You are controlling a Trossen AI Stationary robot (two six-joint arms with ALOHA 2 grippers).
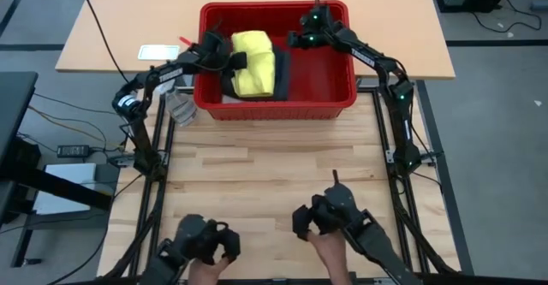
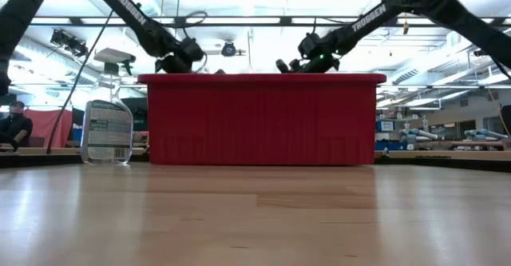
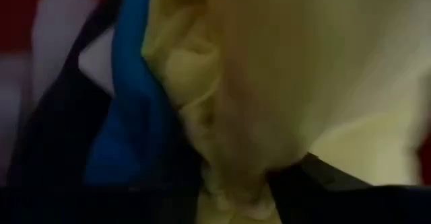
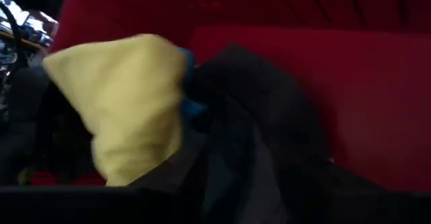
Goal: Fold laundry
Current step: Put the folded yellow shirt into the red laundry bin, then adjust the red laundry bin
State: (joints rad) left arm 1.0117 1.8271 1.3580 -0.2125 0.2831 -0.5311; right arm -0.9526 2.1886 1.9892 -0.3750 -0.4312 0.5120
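The red basket (image 1: 274, 105) stands at the table's far side and holds the laundry. The yellow shirt (image 1: 253, 62) lies bunched on top of dark grey cloth (image 1: 229, 86). A bright blue piece (image 3: 124, 103) shows beside the yellow shirt (image 3: 283, 83), and again in the right wrist view (image 4: 192, 106). My left gripper (image 1: 233, 59) reaches into the basket from the left, at the shirt's left edge, part open and opening. My right gripper (image 1: 296, 38) hovers inside the basket's right half, above the rim (image 2: 286, 64), touching nothing that shows. My left gripper is letting go of a bunched fold of the yellow shirt's left edge (image 3: 232, 177) between its two fingers, coming in from the table's left and slanting down. How many layers the fold has cannot be told. The rest of the shirt rests on the dark garments in the basket.
A clear spray bottle (image 1: 179, 105) stands just left of the basket, also in the low view (image 2: 106, 130). A white card (image 1: 158, 52) lies at the far left. At the near edge, a person's hands (image 1: 330, 249) hold two dark control handles (image 1: 204, 238). Bare wood lies between.
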